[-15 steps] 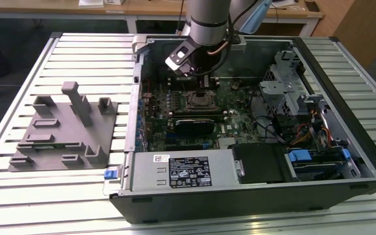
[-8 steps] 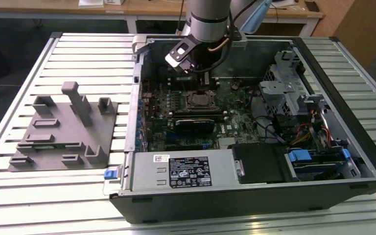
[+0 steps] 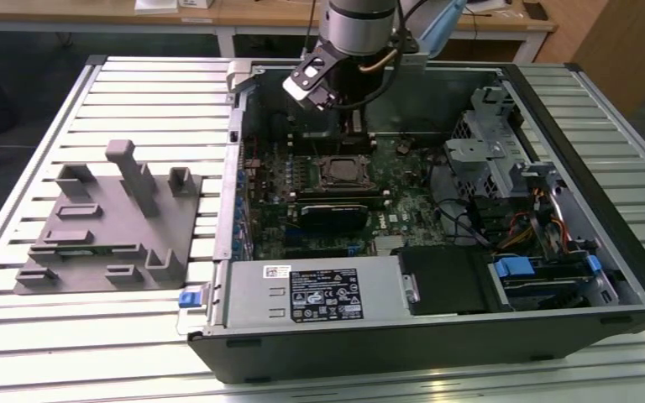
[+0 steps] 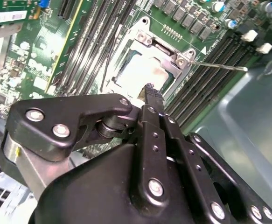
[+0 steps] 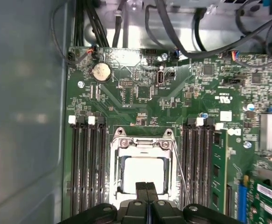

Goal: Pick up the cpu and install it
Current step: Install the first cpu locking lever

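The cpu [image 5: 142,171], a pale silver square, lies flat inside the metal-framed socket [image 5: 118,158] on the green motherboard; it also shows in the second wrist view [image 4: 138,72]. My gripper [image 5: 146,189] hovers just above the cpu's near edge, its two black fingers pressed together with nothing between them. Their tips [image 4: 149,89] point down at the socket. In the exterior view the gripper [image 3: 354,126] hangs inside the open computer case, above the socket [image 3: 339,170]. A thin socket lever wire [image 4: 219,66] sticks out beside the frame.
The grey plastic fixture [image 3: 110,227] with upright blocks stands on the slatted table at the exterior view's left. Inside the case, memory slots [image 5: 87,168] flank the socket. A power supply [image 3: 312,290], drive cage [image 3: 502,159] and cables [image 5: 173,32] crowd around.
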